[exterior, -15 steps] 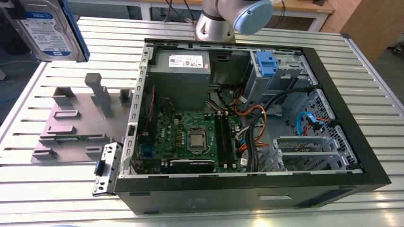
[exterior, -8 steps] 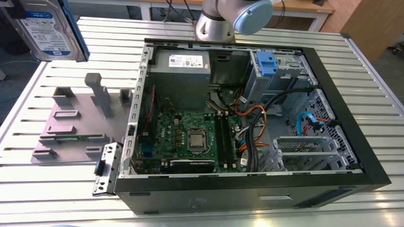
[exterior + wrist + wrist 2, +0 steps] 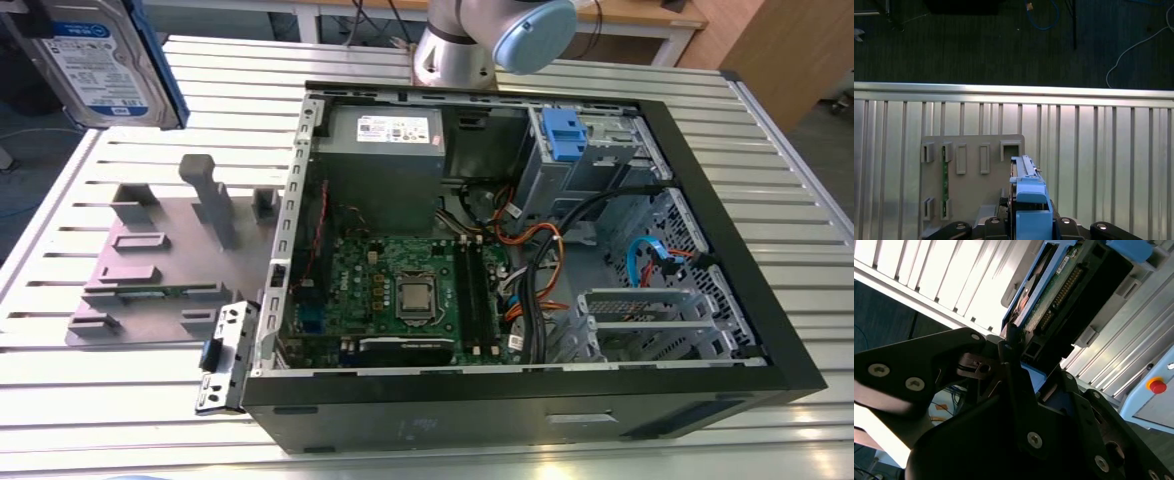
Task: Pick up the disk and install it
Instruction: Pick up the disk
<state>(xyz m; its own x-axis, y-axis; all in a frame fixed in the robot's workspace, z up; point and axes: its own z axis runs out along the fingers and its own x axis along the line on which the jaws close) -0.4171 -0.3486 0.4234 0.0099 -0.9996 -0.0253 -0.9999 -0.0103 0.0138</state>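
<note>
Second wrist view sits closest to the work: the black end effector (image 3: 1036, 380) is clenched on the disk (image 3: 1054, 295), its fingers (image 3: 1013, 370) pressed against a blue rail. The green circuit-board underside and a row of connector pins face this camera.

In the first wrist view the disk (image 3: 1029, 195) is seen edge-on, a blue plastic rail running along it. It hangs above the grey slotted holder plate (image 3: 969, 185), which lies on the ribbed aluminium surface (image 3: 1104, 165).

In the exterior view the disk (image 3: 100, 60) is aloft at about 10 o'clock. It is a silver slab with a blue-and-white label and a blue rail down one edge, well apart from everything else. The holder plate (image 3: 147, 270) at 9 o'clock carries no drive.

Farther in, the open computer case (image 3: 534, 420) takes up the middle, with a drive cage and blue latch (image 3: 561, 135) at roughly 1 o'clock inside it.

My reading is that the pick-up is done and the installing is all left to do, since the disk is nowhere near the case.
</note>
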